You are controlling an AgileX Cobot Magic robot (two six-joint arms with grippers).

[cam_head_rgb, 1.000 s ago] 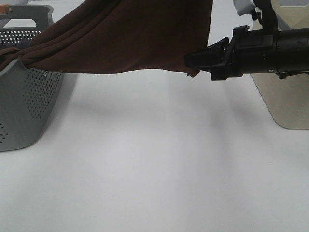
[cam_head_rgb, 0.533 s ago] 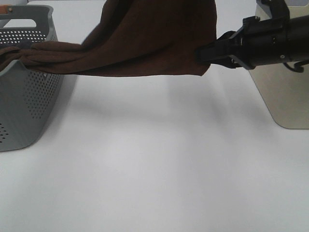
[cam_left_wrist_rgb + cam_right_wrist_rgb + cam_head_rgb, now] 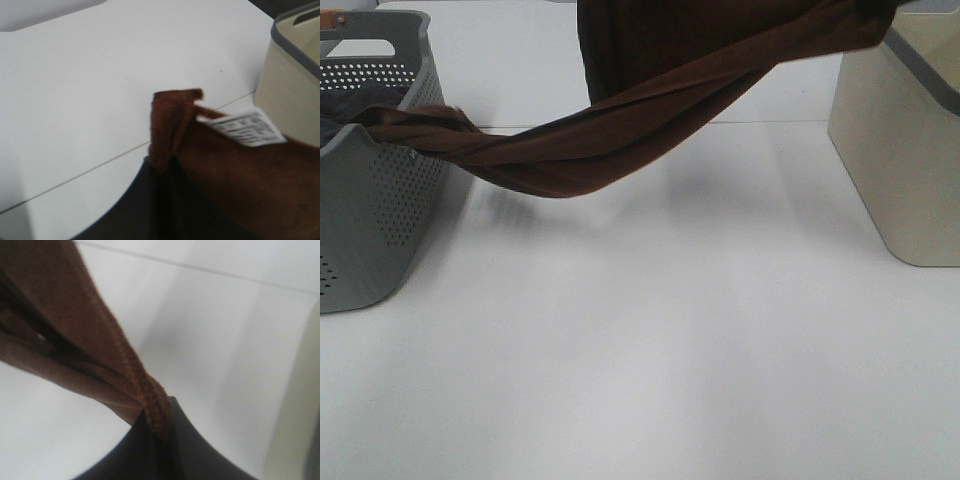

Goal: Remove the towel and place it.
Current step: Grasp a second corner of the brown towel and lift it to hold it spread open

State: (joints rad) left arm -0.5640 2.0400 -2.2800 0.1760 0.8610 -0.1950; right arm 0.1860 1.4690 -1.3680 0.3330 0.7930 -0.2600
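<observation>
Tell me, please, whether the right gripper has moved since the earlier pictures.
Yes. The right gripper sat before the bin; it has risen out of the high view, pulling the towel end up over the bin's rim.

Bright, even overhead light fills all views. The towel [image 3: 620, 150] casts a soft, diffuse shadow on the white table [image 3: 650, 350] beneath its sag. Both wrist views are softly blurred; the label [image 3: 245, 127] print is unreadable, and the near foreground falls to featureless black.

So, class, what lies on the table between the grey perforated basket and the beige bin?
Bare tabletop; only the brown towel sags above it, seen in the exterior high view.
</observation>
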